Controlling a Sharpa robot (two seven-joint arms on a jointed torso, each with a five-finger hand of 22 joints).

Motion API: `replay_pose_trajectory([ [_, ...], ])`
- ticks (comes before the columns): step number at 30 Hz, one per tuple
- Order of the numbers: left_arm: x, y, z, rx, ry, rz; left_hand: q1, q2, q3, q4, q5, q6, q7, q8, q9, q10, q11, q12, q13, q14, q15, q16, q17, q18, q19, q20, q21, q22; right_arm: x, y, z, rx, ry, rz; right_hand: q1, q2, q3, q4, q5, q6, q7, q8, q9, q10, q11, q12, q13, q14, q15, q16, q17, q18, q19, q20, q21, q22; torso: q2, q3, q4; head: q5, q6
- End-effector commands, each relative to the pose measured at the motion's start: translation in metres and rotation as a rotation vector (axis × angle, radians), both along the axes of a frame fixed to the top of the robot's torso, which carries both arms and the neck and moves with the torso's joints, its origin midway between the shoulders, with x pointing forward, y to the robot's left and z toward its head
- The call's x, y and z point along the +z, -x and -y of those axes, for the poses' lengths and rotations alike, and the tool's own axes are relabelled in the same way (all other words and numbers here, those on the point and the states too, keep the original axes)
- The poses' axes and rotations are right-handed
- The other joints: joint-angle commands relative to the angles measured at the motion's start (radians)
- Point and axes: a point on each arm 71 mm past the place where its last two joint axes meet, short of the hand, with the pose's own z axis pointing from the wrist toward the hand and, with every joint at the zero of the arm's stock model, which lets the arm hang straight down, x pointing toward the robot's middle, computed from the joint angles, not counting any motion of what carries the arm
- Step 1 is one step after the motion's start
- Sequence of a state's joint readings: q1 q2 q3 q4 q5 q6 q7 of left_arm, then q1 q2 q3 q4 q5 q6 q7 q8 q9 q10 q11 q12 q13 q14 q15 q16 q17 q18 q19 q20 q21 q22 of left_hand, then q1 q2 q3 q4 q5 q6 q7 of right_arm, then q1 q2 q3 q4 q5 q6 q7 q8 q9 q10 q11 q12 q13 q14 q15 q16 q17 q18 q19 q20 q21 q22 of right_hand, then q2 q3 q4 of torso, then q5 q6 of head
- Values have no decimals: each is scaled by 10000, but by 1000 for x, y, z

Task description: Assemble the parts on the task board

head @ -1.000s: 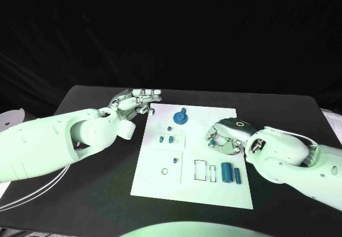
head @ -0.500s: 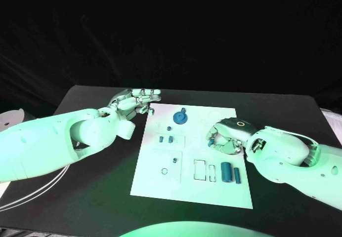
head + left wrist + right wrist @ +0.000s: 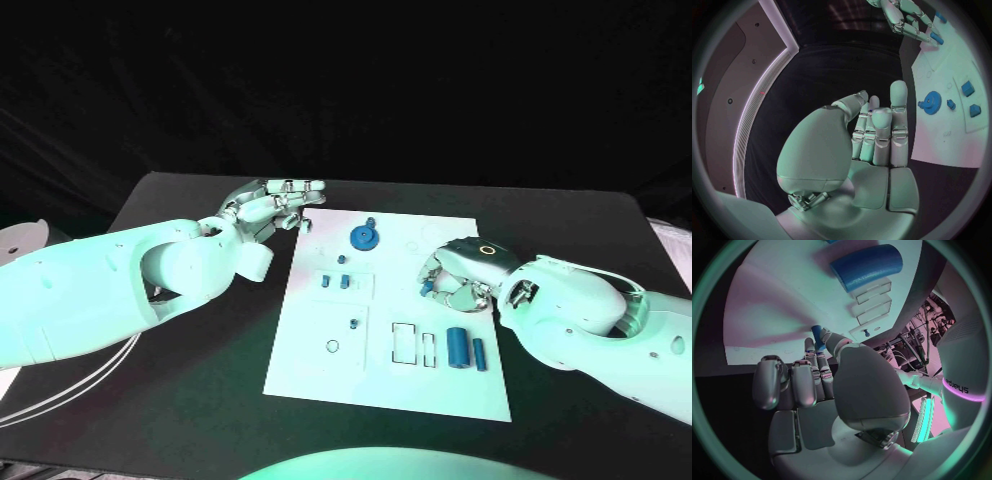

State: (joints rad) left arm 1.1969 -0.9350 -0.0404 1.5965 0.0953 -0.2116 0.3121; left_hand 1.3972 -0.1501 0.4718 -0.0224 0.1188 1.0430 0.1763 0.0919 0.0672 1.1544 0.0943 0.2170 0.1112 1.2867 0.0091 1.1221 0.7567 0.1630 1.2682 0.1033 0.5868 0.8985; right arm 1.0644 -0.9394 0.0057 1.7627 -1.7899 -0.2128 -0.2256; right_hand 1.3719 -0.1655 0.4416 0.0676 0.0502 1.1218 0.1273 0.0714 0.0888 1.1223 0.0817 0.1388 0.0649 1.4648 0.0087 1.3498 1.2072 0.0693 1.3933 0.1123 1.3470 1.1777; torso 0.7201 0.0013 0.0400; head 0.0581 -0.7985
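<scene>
Left hand [image 3: 268, 208] sits in the upper left of the head frame, just off the top-left corner of the task board [image 3: 332, 375]; its fingers are straight and close together, nothing in them, and in the left wrist view that hand [image 3: 873, 132] again holds nothing. Moving right, you find the blue gear [image 3: 366, 237] near the board's top edge, two small blue blocks [image 3: 336, 282] below it, and the blue cylinder [image 3: 457, 348] with a slimmer blue peg [image 3: 479, 355] beside it at lower right, next to two outlined slots [image 3: 415, 344]. Right hand [image 3: 459, 278] is over the board's right edge, at centre right of the frame, fingers curled in; the right wrist view shows a small blue part [image 3: 818, 336] pinched at its fingertips [image 3: 831, 340]. Judgement: these parts are likely rigid, light plastic and smooth, so they may slip. Take the cylinder across its middle, the gear by its rim.
</scene>
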Motion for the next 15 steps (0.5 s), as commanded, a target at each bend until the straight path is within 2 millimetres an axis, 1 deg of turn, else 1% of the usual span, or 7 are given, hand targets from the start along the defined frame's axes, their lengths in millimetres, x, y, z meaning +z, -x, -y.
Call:
replay_pose_trajectory([
  [1, 1, 0, 2, -178, 141, 31, -43, 61, -8, -28, 10, -60, -20, -7, 1, -84, 11, 57, 12, -65, -8, -47, -9, 172, -81, 14, -54, -9, 0, 1, -2, 144, 60, 80, 51, 232, 146, 23, 9, 299, -77, 158, 71, 365, -103, 134, 42, 477, -144, 36, 70, 118, 73, -70, 43, 98, 3, 0, 9, -13, -13],
  [7, 1, 0, 2, -183, 141, 24, -47, 73, -9, -26, 11, -68, -19, -7, 1, -95, 12, 70, 14, -65, -5, -41, -6, 173, -84, 17, -63, -14, 1, 2, -4, 237, -84, 156, 206, 514, 344, -23, 8, 783, -235, 376, 225, 913, -293, 162, 81, 495, -307, 100, 145, 80, 179, -229, 159, 287, 0, -3, 8, -9, -36],
  [15, 1, 0, 2, -190, 136, 10, -47, 73, -9, -26, 11, -68, -19, -7, 1, -95, 12, 70, 14, -65, -5, -41, -6, 173, -84, 17, -63, -14, 2, 1, -3, 157, -112, 233, 220, 535, 362, -41, 8, 821, -249, 392, 253, 970, -312, 125, 77, 497, -327, 111, 158, 75, 189, -256, 169, 304, -4, -6, 11, 0, -53],
])
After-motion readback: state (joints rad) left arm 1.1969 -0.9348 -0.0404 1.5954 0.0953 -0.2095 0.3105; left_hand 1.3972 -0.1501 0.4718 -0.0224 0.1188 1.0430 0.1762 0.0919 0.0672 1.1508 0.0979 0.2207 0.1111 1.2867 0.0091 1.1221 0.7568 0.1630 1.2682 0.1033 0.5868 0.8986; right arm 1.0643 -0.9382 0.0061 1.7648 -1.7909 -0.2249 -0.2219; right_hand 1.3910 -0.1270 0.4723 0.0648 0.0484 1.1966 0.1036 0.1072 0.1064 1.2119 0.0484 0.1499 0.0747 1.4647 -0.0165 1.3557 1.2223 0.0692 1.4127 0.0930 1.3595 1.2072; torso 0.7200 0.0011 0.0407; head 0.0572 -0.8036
